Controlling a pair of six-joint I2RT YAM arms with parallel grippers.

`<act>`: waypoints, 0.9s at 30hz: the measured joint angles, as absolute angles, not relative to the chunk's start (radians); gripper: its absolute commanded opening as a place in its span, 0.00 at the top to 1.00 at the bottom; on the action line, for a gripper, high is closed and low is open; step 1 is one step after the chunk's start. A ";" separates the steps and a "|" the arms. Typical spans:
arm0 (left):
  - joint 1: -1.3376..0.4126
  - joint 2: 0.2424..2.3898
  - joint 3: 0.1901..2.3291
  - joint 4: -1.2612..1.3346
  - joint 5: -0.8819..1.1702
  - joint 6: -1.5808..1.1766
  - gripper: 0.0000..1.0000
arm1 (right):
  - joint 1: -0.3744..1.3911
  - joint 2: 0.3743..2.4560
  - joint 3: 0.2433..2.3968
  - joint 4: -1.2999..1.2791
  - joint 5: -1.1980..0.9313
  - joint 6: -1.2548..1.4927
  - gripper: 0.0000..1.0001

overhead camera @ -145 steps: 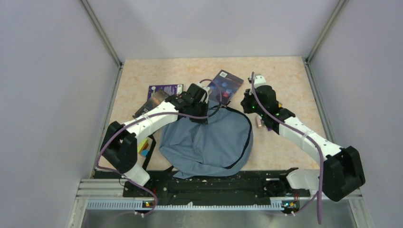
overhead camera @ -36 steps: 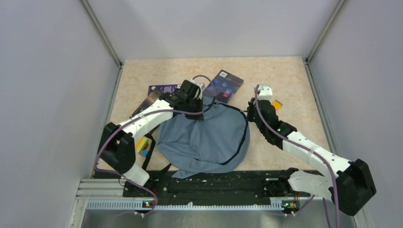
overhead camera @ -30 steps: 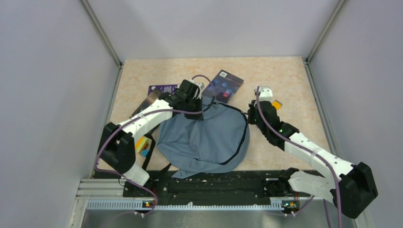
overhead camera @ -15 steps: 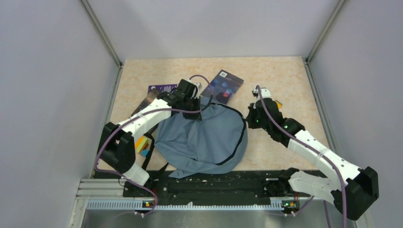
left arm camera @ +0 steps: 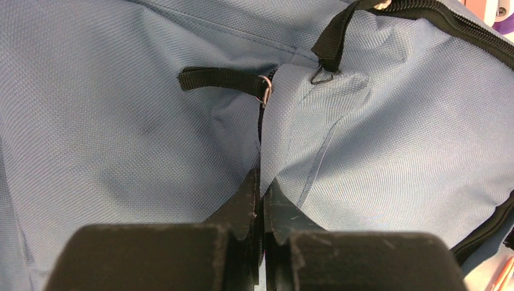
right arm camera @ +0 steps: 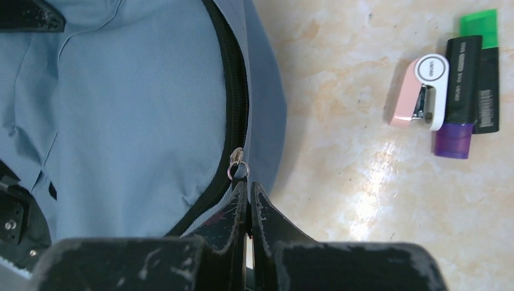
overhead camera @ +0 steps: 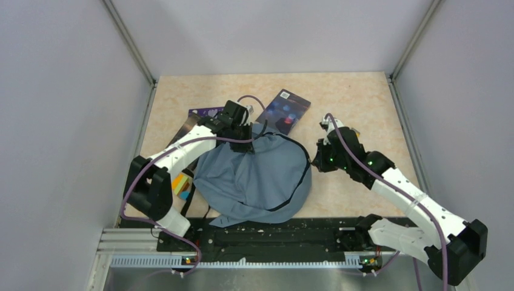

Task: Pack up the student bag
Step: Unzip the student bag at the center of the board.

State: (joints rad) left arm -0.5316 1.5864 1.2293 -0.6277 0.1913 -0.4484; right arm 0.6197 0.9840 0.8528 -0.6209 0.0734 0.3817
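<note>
Left jaws clamp a fold of the backpack (left arm camera: 121, 151); right jaws pinch the zipper pull (right arm camera: 236, 165) at their tips. Best drawn along the track, fabric kept taut.

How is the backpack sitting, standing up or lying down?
Lying down. The student bag sprawls flat and limp on the table.
</note>
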 measured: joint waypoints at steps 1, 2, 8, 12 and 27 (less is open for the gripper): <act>-0.529 1.586 1.228 -0.629 0.192 -0.449 1.00 | 0.620 0.980 0.853 -0.627 0.059 0.382 1.00; -0.524 1.586 1.226 -0.629 0.195 -0.451 1.00 | 0.620 0.975 0.853 -0.633 0.045 0.382 1.00; -0.503 1.586 1.221 -0.632 0.194 -0.456 1.00 | 0.620 0.957 0.853 -0.646 -0.032 0.383 1.00; -0.498 1.588 1.221 -0.632 0.194 -0.460 1.00 | 0.620 0.955 0.853 -0.651 -0.078 0.382 1.00; -0.476 1.615 1.221 -0.640 0.195 -0.473 1.00 | 0.620 0.956 0.831 -0.617 -0.294 0.359 1.00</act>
